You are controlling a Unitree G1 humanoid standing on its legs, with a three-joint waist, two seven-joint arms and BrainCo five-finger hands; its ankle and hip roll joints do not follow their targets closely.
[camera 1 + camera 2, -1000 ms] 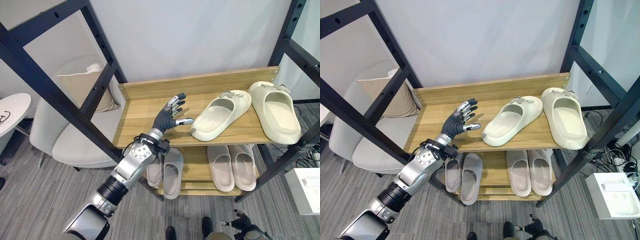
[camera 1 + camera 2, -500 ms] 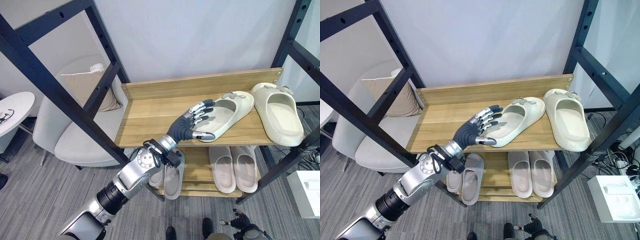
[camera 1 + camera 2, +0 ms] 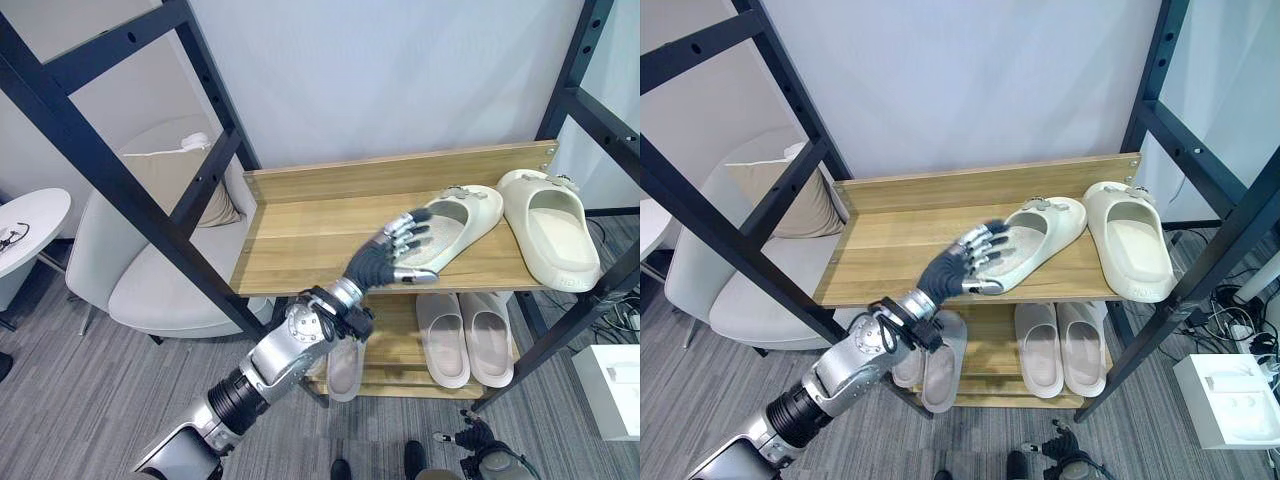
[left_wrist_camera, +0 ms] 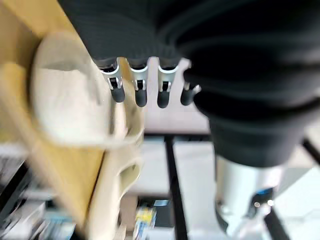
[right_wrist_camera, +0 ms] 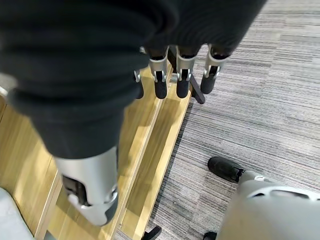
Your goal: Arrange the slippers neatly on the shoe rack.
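Silver-grey arm, dark ribbed left hand (image 3: 385,262)

On my shoe rack (image 3: 300,232), two cream slippers sat on the top shelf. The angled slipper (image 3: 452,222) lay skewed, its toe pointing toward the back right and its heel toward the front edge. The straight slipper (image 3: 550,226) lay just beside it at the right end, sole down, heel near the front edge. On the lower shelf two paler pairs (image 3: 466,334) lay side by side, soles down.
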